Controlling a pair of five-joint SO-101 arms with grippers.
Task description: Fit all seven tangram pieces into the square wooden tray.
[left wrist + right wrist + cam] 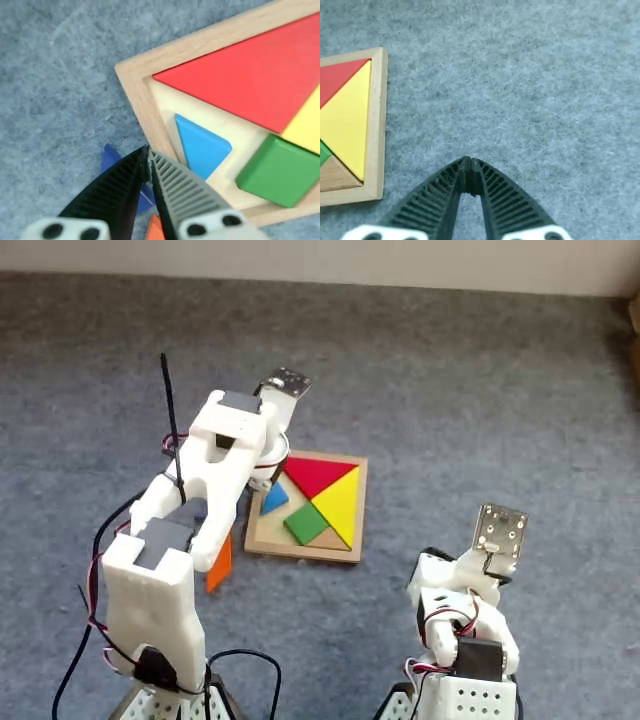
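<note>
Pressed together at lower centre, the left end effector may just shove the dark blue piece aside.

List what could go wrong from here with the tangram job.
1. The left gripper, shut, is close to the tray rim; a nudge may shift the tray on the carpet.
2. The dark blue piece and orange piece lie flat on the carpet beside the tray, likely hard to grip.
3. The light blue triangle sits loose in the tray's gap and may block the rest.
</note>
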